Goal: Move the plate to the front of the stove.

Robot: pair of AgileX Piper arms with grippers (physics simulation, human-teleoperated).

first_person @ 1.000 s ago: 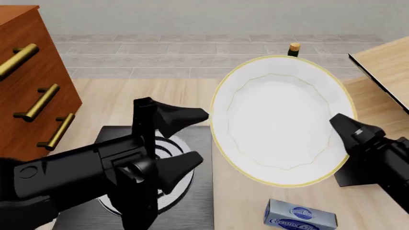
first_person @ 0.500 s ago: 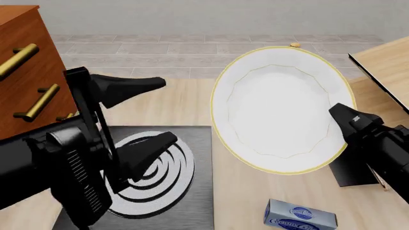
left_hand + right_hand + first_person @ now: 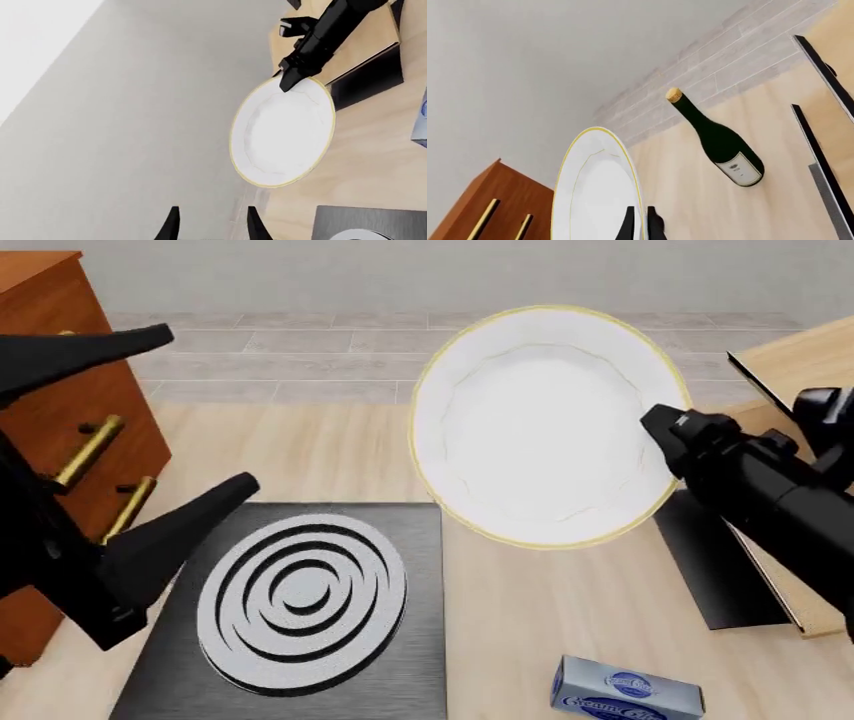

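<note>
Moved: my right gripper (image 3: pixel 663 430) is carrying the plate (image 3: pixel 541 425) higher and further left than half a second ago, and my left gripper (image 3: pixel 167 435) is swinging out toward the left edge of the front view.
Plate: it is hanging in the air, tilted up on edge, face toward the front camera, beyond and to the right of the stove (image 3: pixel 300 615).
Right gripper: its fingers (image 3: pixel 656 226) are closing on the plate's (image 3: pixel 597 195) right rim, pinching it edge-on in the right wrist view.
Left gripper: its jaws are standing wide apart and holding nothing; only the two fingertips (image 3: pixel 170 227) are showing in the left wrist view.
Stove: it is lying flat on the table (image 3: pixel 561 620), ring burner fully uncovered now that my left arm is clearing it.
Hidden: the plate is covering the wine bottle (image 3: pixel 715 140) in the front view; it is showing only in the right wrist view, standing on the table.
Cut off: the wooden drawer cabinet (image 3: pixel 60 390) is running off the left edge, and the blue box (image 3: pixel 625 692) is being clipped at the bottom.
Hard to read: the blue box's label.
</note>
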